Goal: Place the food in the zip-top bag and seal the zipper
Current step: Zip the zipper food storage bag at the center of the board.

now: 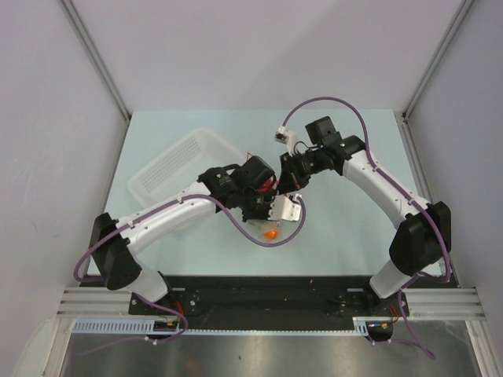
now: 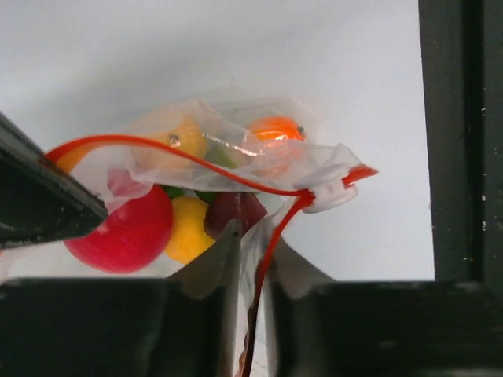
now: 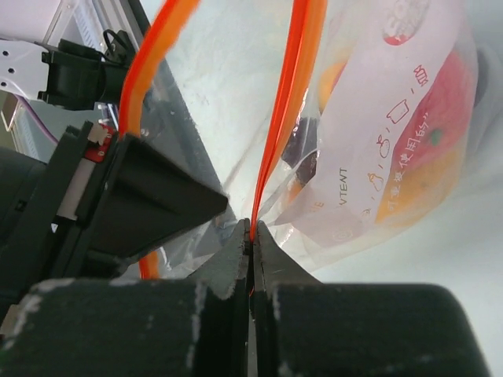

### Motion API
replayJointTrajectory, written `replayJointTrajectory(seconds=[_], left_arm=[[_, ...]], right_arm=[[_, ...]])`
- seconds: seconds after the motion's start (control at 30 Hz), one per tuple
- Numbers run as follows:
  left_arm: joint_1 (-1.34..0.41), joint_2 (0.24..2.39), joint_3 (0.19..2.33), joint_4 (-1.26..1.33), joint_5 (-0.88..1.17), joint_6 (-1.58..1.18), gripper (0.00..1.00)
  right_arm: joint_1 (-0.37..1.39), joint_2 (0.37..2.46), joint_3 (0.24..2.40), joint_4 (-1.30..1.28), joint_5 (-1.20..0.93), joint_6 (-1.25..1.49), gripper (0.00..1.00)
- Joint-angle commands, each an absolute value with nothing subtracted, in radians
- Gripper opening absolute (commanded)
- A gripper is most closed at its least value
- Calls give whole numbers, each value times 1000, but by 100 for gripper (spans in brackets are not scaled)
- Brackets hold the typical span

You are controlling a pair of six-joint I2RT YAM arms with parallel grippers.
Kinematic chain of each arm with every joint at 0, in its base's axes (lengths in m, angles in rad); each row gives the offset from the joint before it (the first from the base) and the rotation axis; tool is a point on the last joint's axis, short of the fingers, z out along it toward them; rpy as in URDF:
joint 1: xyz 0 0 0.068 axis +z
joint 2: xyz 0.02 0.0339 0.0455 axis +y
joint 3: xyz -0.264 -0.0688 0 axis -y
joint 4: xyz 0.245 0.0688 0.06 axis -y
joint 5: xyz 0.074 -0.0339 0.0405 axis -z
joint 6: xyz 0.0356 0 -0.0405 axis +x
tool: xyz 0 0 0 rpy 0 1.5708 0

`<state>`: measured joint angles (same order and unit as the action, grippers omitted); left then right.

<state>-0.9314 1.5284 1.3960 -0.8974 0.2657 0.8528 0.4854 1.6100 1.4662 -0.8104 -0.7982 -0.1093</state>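
- the zip-top bag [image 1: 272, 226] lies near the middle of the table [image 1: 354, 236], close in front of the two arms' heads, with its mouth held up between them.
- the food is inside it: through the clear film i can see a red piece [image 2: 126, 232], a yellow piece [image 2: 189, 229], a dark purple-brown piece [image 2: 236, 210] and an orange piece [image 2: 275, 129].
- the zipper [image 2: 157, 149] is not sealed along its length. its two red-orange strips stand apart over the food and meet only at the white slider [image 2: 330, 188] at one end.
- the right gripper [image 3: 252, 232] has its fingers pressed together, pinching one strip of the zipper right at the tips.
- the left gripper [image 2: 253, 259] has its fingers drawn close with a narrow gap between them. a strip of the zipper and some bag film run through that gap, and the fingers do not look clamped on them.
- the two grippers are just beside each other at the bag's mouth.
- the white perforated basket [image 1: 181, 165] sits to the left on the table, partly under the left arm and apart from the bag.
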Motion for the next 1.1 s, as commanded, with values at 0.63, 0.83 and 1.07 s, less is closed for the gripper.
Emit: replayJointTrajectory(seconds=[0.63,0.83,1.07], left_arm=[[-896,1511,1365,-416,420,152,0],[-871,1531,1385,-428,476,173,0],[-870,1534,1388,-431,538,209,0]], right_arm=[[14,1274,1315,-718,-948,-255,100],[86,919,973,-565,-950,-265,100],[359,750,804,-303,-652,-297,97]])
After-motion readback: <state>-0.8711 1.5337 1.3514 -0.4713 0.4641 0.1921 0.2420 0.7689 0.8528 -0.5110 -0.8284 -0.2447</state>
